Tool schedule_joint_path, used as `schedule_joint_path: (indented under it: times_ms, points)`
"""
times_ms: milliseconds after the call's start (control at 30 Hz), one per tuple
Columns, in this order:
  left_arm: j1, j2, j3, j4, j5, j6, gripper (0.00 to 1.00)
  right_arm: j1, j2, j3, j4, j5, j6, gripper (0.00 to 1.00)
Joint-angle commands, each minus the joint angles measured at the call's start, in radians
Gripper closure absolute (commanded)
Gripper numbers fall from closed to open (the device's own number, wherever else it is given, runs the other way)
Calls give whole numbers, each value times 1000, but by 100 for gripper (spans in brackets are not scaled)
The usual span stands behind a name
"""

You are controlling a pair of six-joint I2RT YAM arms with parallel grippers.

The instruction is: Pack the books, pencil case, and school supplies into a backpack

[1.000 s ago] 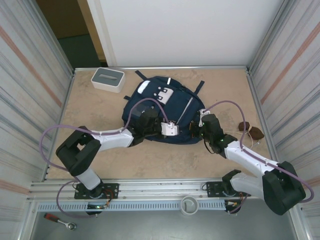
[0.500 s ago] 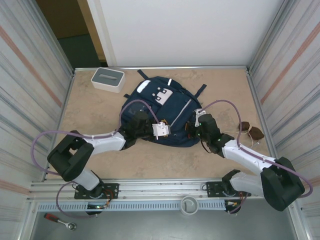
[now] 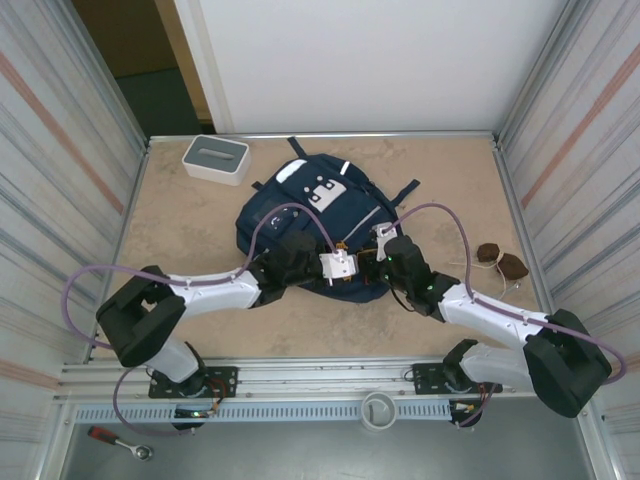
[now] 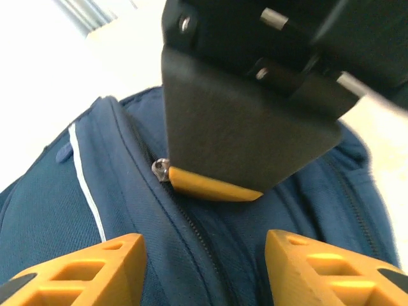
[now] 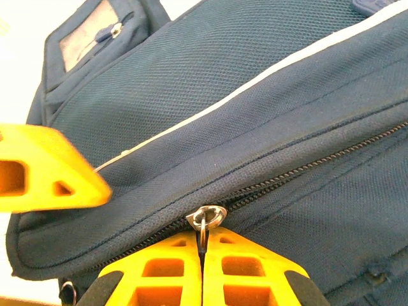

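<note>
On tan table (image 3: 190,220), backpack (image 3: 355,195) zipper pull (image 5: 205,217) in shut right jaws; left jaws half-open, empty.

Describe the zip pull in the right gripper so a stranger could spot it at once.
Find the navy backpack lying in the middle of the table. A dark zip runs along its near side, below a thin white stripe. The zip pull is the small silver metal loop on that zip, pinched between the yellow fingers of the right gripper.
</note>
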Motion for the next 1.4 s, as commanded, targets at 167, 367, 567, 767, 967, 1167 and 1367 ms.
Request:
schedule_joint_path:
  times_ms: [167,367,567,767,967,1167,1367]
  points:
    - [39,-4,-21,72,-34,-37,86,14,-20,-39,60,40,-26,100]
    - [97,-95,-123,153,67,-81,95,-9,20,-16,-34,169,-15,100]
    - [183,-182,-234,234,92,-115,95,-26,33,6,-45,196,-5,100]
    - [224,-240,-296,267,58,-120,81,-4,81,22,30,122,-4,100]
    - [180,-248,-202,81,121,-87,49,42,96,20,97,94,-26,100]
    - [99,-173,-117,36,93,-39,42,57,75,17,106,84,-29,100]
    - [86,-66,-49,24,99,-32,43,69,50,13,104,86,-29,100]
